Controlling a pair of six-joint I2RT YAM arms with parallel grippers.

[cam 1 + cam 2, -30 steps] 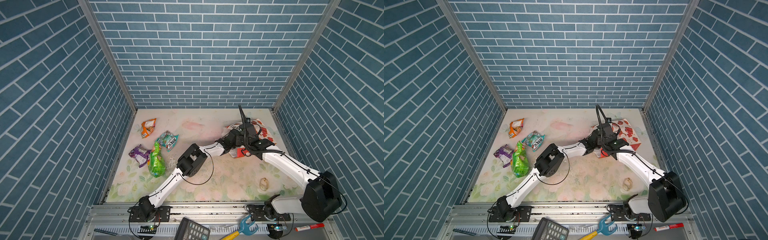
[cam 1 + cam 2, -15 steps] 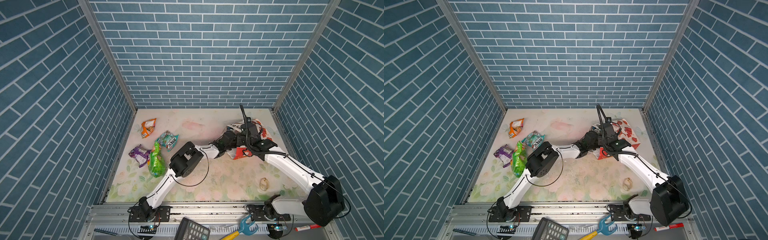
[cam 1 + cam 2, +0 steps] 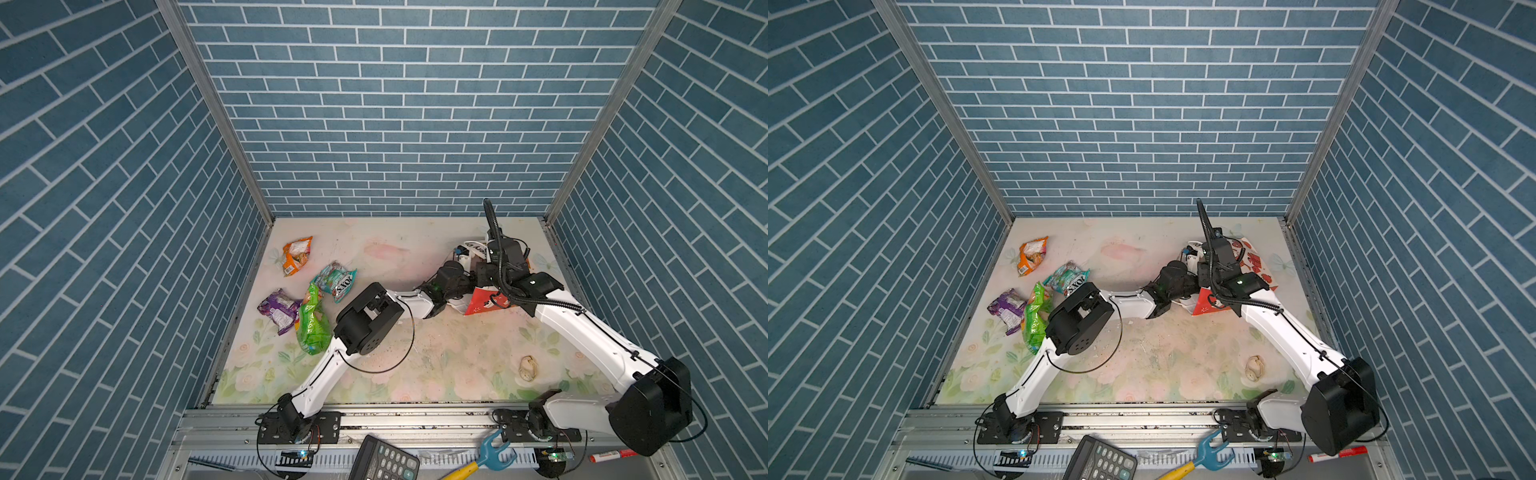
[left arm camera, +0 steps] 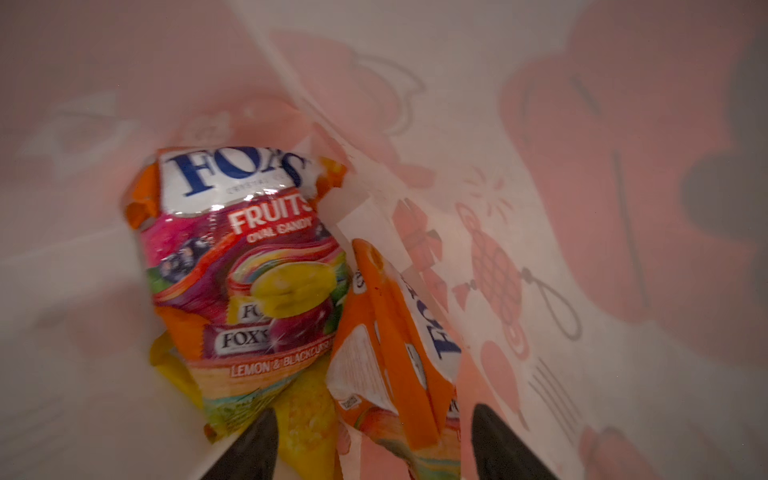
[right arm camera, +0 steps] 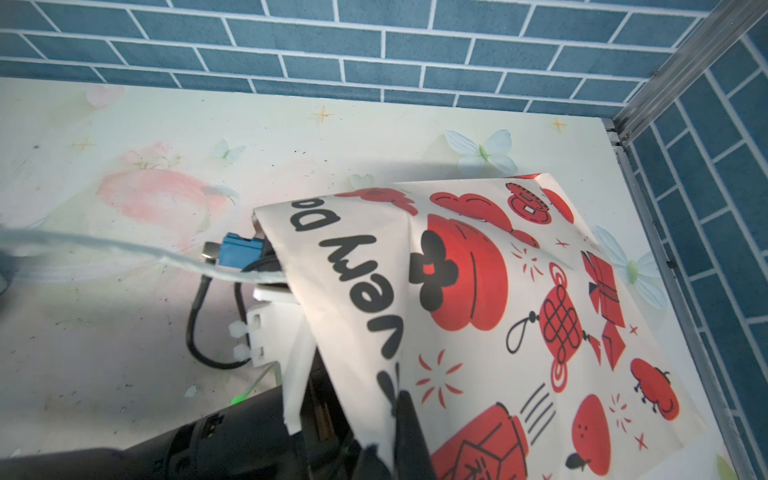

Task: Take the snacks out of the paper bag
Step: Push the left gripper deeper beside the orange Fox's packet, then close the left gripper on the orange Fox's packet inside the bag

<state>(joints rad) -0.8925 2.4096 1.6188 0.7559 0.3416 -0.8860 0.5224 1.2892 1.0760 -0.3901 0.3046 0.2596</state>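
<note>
The left jaws, shut a second ago, now stand wide open deep inside the paper bag [image 4: 540, 208]. Their two black tips straddle the near end of an orange-and-white packet [image 4: 395, 353], with a yellow packet [image 4: 307, 419] just beside it and a multicolour FOX'S packet [image 4: 245, 266] farther in. Nothing is gripped yet, so this looks like the set-up for the next grasp, probably the orange-and-white one. The right jaws stay closed on the bag's mouth edge, holding it open. The bag lies on its side on the desk [image 3: 436, 357]. Well apart from the bag, four snacks already lie out: orange packet [image 3: 297, 255], teal packet [image 3: 338, 282], purple packet [image 3: 278, 309], green packet [image 3: 313, 324].
</note>
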